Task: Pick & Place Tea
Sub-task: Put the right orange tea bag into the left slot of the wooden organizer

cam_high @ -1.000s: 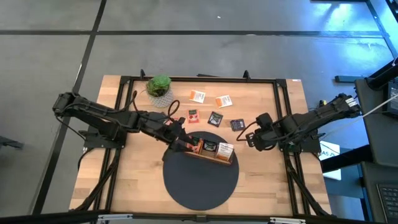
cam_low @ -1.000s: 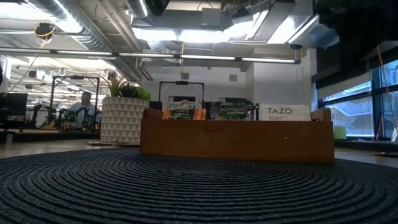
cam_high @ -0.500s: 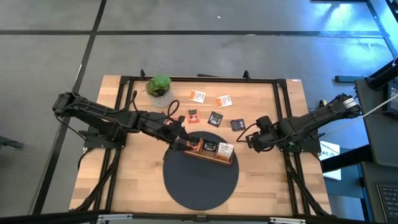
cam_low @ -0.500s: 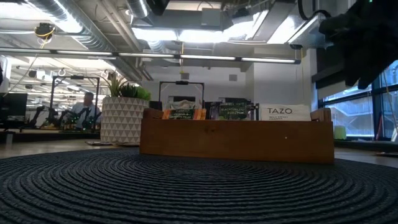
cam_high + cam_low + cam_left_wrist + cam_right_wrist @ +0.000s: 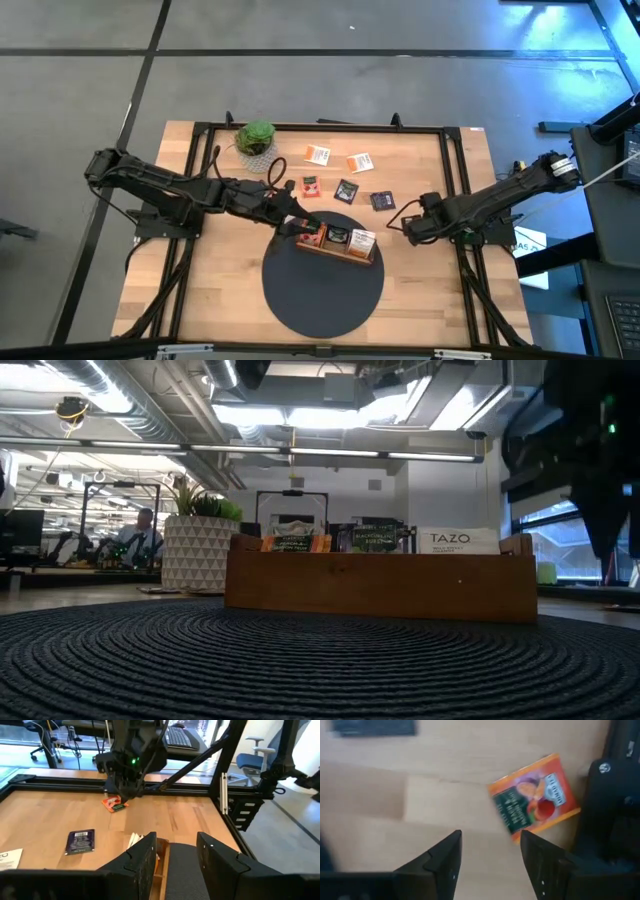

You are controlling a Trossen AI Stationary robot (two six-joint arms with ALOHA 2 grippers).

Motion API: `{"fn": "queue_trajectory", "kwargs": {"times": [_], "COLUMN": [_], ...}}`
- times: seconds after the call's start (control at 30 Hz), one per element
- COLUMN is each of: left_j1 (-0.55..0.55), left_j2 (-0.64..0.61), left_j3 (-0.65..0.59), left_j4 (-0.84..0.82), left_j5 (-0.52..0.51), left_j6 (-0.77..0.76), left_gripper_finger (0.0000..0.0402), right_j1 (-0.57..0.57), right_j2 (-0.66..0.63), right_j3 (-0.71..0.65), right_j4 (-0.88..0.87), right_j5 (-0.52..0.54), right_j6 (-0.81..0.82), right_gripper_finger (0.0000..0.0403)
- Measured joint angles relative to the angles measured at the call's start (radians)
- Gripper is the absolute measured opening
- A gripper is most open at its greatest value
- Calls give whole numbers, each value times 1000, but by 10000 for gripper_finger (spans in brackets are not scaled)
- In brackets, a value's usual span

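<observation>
Comparing this moment with a second earlier, you will see that the right end effector (image 5: pixel 404 227) has spread its fingers and slid a little outward from the wooden tray (image 5: pixel 338 240); its wrist view shows the gap between the fingers empty, with an orange tea packet (image 5: pixel 534 796) lying flat on the bare wood just beyond them. Read this as a release or an opening for a fresh grasp: that packet is on the desk (image 5: pixel 430 290), beside the tray's right end, not in a compartment, so it is yet to be placed. The left end effector (image 5: pixel 297 224) hovers open at the tray's left end, holding nothing.

Nearest you, the round dark woven mat (image 5: pixel 322 285) carries the tray, whose three compartments already hold upright packets, a white one (image 5: pixel 458 541) at the right. Behind the tray, loose packets (image 5: pixel 346 189) lie flat and apart on the pale wood: dark ones closest, white-orange ones farther back. A potted plant (image 5: pixel 256 140) stands well behind the tray's left end. Beyond the desk, the low view shows an open workshop with ceiling lights, windows at the right, and a person seated far behind the plant.
</observation>
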Motion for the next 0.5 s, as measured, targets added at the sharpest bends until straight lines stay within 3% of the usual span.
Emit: {"fn": "queue_trajectory", "kwargs": {"times": [0.33,0.5], "left_j1": [0,0], "left_j2": [0,0], "left_j3": [0,0], "left_j4": [-1,-2], "left_j5": [0,0], "left_j6": [0,0], "left_gripper_finger": [141,138], "right_j1": [-74,-76], "right_j2": [2,2], "right_j3": [-49,-46], "right_j4": [66,198], "right_j5": [116,300], "right_j6": [53,-3], "right_gripper_finger": [162,150]}}
